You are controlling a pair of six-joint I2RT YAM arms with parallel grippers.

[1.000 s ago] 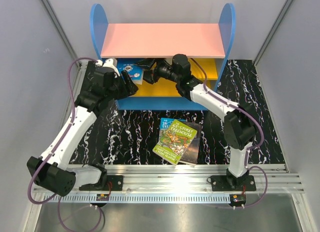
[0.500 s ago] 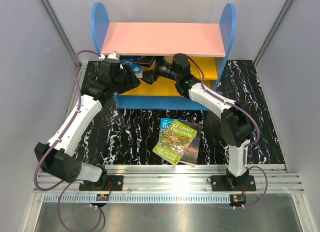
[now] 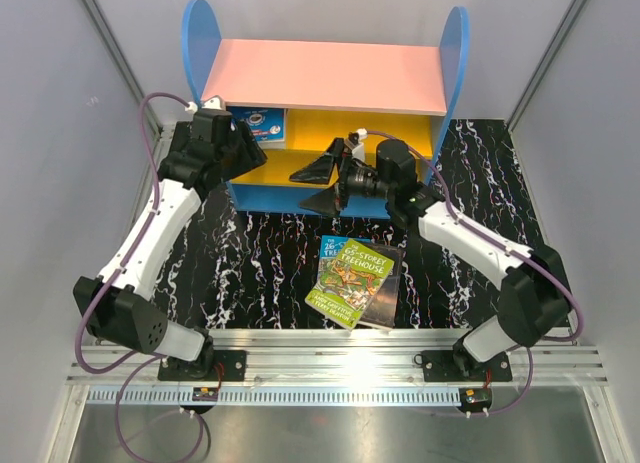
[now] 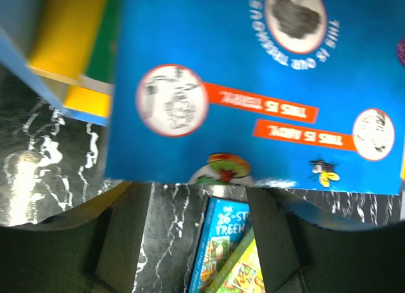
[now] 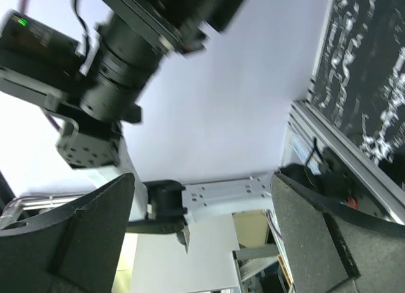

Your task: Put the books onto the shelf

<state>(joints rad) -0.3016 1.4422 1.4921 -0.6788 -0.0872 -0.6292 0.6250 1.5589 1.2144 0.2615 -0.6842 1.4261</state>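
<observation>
The right gripper (image 3: 301,193) gapes wide and empty. The left gripper (image 4: 197,197), jaws apart and holding nothing, could push the blue book (image 4: 240,46) just ahead deeper into the shelf (image 3: 320,78) by nudging it.

This looks like a robotics lab test cell, not a home or a shop. Plain grey wall panels (image 3: 60,103) on metal frame struts (image 3: 112,45) box in the table (image 3: 250,273), which is topped with a black marbled sheet. The left arm (image 3: 150,238) and right arm (image 3: 470,241) are bolted to a slotted aluminium rail (image 3: 340,345) along the table's near edge. A purple cable (image 3: 142,133) loops free. The small coloured shelf (image 3: 320,78) at the far edge reads as a prop. The blurred right wrist view seems to show bare white walls.
</observation>
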